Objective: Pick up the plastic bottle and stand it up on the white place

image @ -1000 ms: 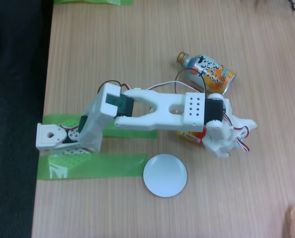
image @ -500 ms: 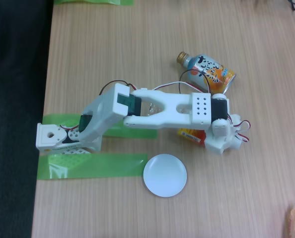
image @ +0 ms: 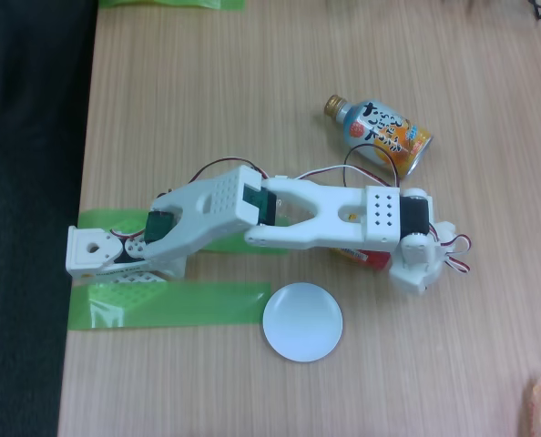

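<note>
white plate [image: 302,322] bare, plastic bottle [image: 360,256] mostly under arm, jaws' state perhaps hidden

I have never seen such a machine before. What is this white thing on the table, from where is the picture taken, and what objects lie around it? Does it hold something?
The white thing is a small robot arm, fixed to the wooden table with green tape. A still camera looks down from above. The arm ends in a gripper, lowered over the plastic bottle, which lies mostly hidden under the arm; its yellow and red label peeks out. Whether the gripper is closed on it cannot be seen. Below sits the round white plate. Farther up lies an orange-and-blue metal bottle-can with a gold cap, on its side.
</note>
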Action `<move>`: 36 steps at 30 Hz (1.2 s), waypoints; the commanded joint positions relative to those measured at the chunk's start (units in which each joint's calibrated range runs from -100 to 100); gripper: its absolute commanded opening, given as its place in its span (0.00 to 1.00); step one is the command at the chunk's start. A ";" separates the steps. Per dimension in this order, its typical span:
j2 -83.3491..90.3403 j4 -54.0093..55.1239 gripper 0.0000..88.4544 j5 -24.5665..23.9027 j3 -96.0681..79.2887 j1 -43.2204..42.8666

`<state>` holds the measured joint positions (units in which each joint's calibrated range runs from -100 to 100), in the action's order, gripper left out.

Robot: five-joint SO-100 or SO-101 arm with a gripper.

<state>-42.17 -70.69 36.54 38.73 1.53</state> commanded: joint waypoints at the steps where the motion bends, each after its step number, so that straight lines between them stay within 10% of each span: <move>1: -0.04 0.56 0.45 0.22 2.97 0.39; 9: -1.13 0.56 0.43 0.12 2.97 0.47; 20: -1.05 0.65 0.10 0.12 3.06 0.47; 36: -0.37 0.73 0.08 -0.30 17.82 -1.24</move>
<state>-44.02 -69.92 36.59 49.30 1.01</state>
